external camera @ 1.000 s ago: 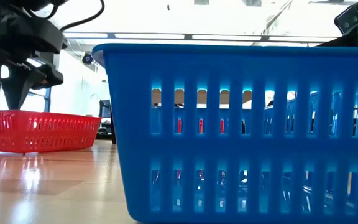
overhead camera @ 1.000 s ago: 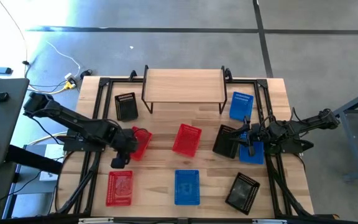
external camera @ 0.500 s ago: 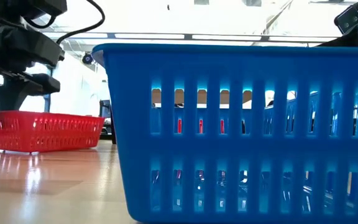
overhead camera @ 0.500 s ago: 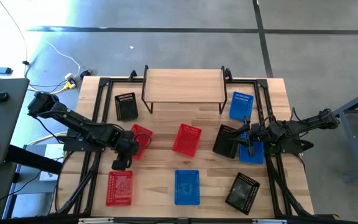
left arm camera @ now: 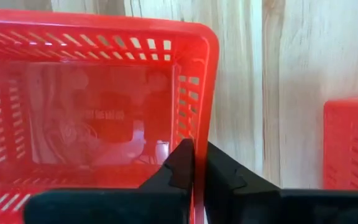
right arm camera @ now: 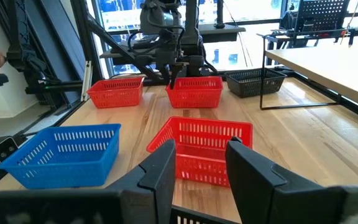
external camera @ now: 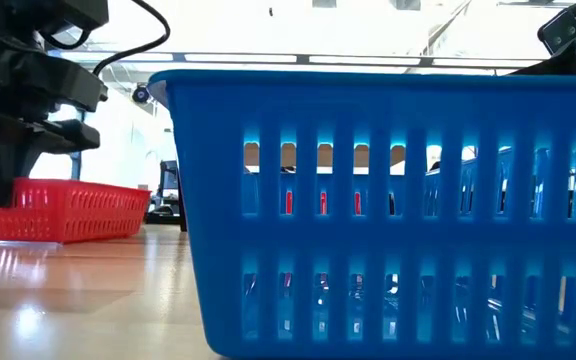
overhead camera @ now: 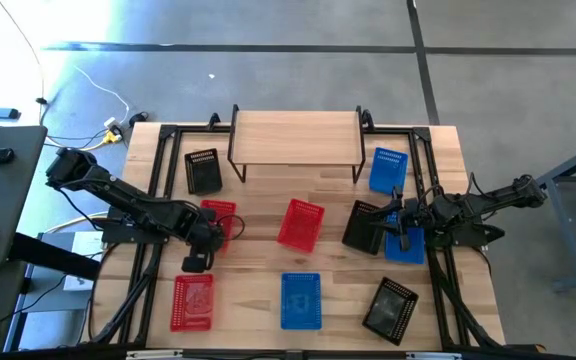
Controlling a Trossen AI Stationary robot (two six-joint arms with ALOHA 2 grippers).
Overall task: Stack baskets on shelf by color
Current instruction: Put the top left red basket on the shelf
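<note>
the high view looked straight down on the whole table [overhead camera: 333,215] from well above, while the low view sat at table-top height, pressed close against a blue basket [external camera: 388,210] that filled most of it. the left wrist view looked down at close range into a red basket [left arm camera: 98,99], and the right wrist view faced level across the table toward the left arm, sharing that same red basket [right arm camera: 194,91] with it
</note>
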